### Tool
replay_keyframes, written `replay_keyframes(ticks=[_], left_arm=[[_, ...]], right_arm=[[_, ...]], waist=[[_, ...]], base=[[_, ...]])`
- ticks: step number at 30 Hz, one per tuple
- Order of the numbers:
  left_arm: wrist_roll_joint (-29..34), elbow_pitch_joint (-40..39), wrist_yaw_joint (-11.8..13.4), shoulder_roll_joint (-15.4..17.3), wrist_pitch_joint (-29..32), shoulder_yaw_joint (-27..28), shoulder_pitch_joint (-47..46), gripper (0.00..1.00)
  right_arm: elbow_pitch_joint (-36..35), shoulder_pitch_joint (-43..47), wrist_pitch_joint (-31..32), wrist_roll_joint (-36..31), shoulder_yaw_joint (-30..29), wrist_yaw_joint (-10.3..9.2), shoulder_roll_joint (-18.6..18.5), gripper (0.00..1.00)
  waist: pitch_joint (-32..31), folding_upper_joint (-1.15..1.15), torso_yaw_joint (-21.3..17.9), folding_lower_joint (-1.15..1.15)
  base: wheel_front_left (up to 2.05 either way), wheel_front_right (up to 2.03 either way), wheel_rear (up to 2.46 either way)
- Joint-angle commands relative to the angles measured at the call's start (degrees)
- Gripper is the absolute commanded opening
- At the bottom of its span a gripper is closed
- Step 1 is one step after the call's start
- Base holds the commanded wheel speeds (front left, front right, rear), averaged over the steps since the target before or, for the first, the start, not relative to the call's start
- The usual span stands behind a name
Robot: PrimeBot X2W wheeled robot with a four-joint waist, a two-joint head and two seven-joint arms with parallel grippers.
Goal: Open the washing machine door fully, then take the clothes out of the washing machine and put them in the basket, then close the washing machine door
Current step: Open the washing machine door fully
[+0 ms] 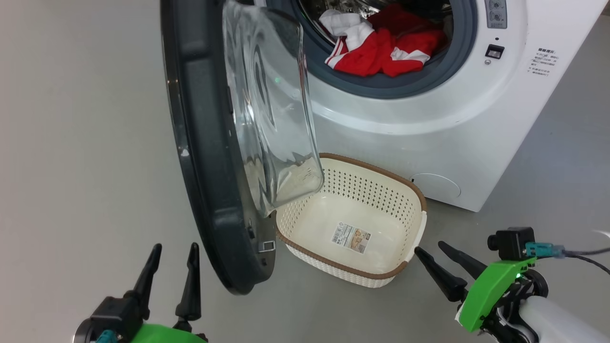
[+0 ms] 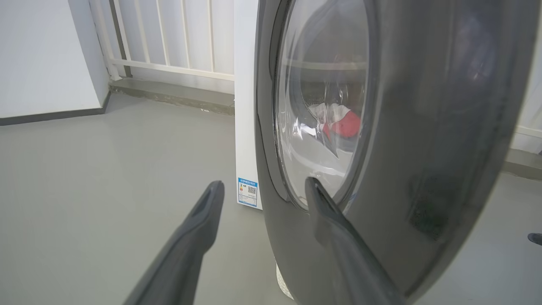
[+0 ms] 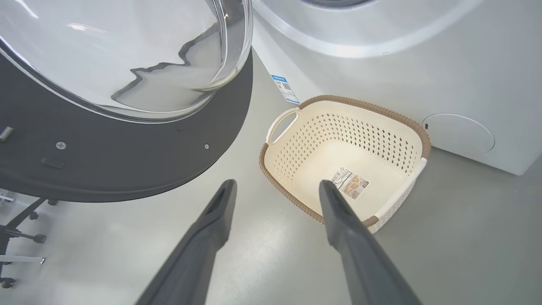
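Head view, entries by item.

1. Washing machine door (image 1: 205,157): swung well out from the washing machine (image 1: 429,133), its inner side slanted to the camera. Judged open, though possibly short of fully open.
2. Clothes (image 1: 381,45): red-and-white bundle lying in the drum mouth, draped onto the grey seal (image 1: 381,85). None removed.
3. Basket (image 1: 371,166): on the floor against the machine's front, holding nothing but its paper label (image 1: 351,237). The door's glass bowl (image 1: 271,105) overhangs its left end.
4. Left gripper (image 1: 175,247): fingers spread apart, holding nothing, just outside the door's lower rim. In the left wrist view one finger lies near the glossy outer face; contact cannot be told.
5. Right gripper (image 1: 429,247): fingers parted, holding nothing, just beside the basket's near right corner.

Remaining, as judged: any last door swing, unloading, closing.

Clearance: bare floor (image 1: 86,166) left of the door gives room for more swing. The door's lower edge and bowl crowd the left approach, while the drum mouth looks open from the right.
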Motion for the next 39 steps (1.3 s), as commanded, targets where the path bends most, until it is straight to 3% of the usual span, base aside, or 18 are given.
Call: replay_keyframes(ticks=[1, 8, 16, 22, 30, 39], left_arm=[[0.55, -1.17, -0.04, 0.92, -0.47, 2.13, -0.73, 1.00], [0.43, -1.14, 0.06, 0.92, -0.47, 2.49, -0.51, 1.00], [0.20, -1.40, 0.22, 0.92, -0.47, 2.76, -0.65, 1.00], [0.19, -1.32, 0.19, 0.92, -0.47, 2.62, -0.78, 1.00], [0.16, -1.58, 0.23, 0.92, -0.47, 2.49, -0.69, 1.00], [0.12, -1.79, 0.14, 0.92, -0.47, 2.36, -0.39, 1.00]], right_arm=[[-0.04, -0.58, -3.29, -1.50, 1.37, 0.09, -0.79, 1.00], [3.80, -1.50, -9.89, -8.69, 2.20, 0.09, -0.04, 1.00], [-2.95, 3.78, -10.01, -25.34, -14.13, 0.09, 3.44, 1.00], [-7.56, 8.68, -10.02, -34.43, -22.02, 0.09, 6.57, 1.00], [-13.25, 13.25, -10.02, -41.68, -30.67, 0.09, 10.47, 1.00], [-15.86, 15.73, -10.02, -45.67, -35.92, 0.09, 12.83, 1.00]], waist=[[-0.07, 0.00, 0.03, 0.00], [-0.37, 0.00, 0.00, 0.00], [-0.12, 0.00, -0.16, 0.00], [-0.22, 0.00, 0.16, 0.00], [-0.47, 0.00, 0.50, 0.00], [-0.67, 0.00, 0.61, 0.00]], base=[[0.00, 0.00, 0.00], [0.00, 0.00, 0.00], [0.00, 0.00, 0.00], [0.00, 0.00, 0.00], [0.00, 0.00, 0.00], [0.00, 0.00, 0.00]])
